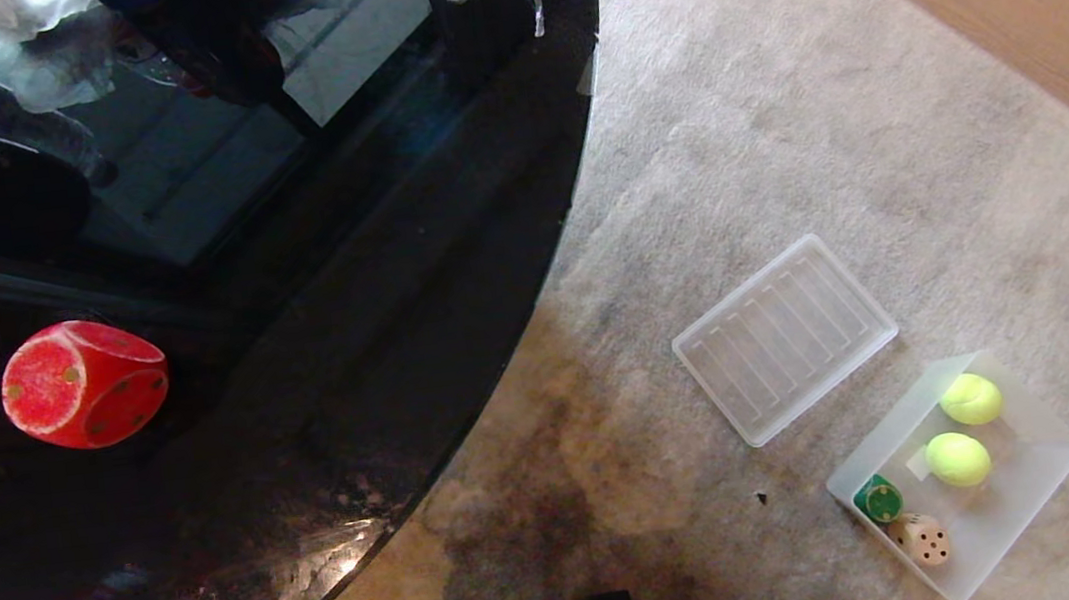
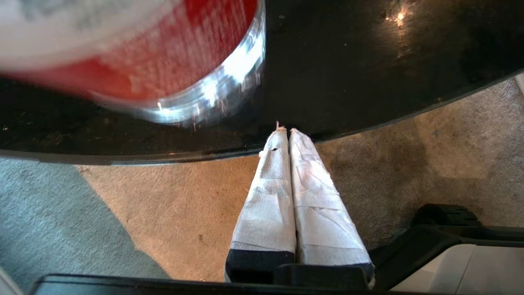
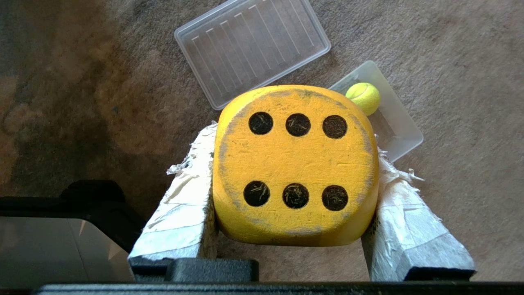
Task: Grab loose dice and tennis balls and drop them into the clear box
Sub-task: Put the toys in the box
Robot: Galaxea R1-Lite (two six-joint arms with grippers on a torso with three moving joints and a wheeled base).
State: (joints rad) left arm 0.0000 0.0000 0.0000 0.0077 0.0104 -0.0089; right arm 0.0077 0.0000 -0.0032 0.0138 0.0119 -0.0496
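While the right gripper clamped the yellow die between half-spread taped jaws above the carpet, left gripper pressed shut and empty, release looked wisest once squarely over the clear box at near right.

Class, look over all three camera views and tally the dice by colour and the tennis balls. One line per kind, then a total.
Red dice: 1, the red die on the black table
Yellow dice: 1, the yellow die held in the right gripper
Green dice: 1, the green die in the clear box
Tan dice: 1, the tan die in the box
Tennis balls: 2, the tennis balls in the box
Total: 6
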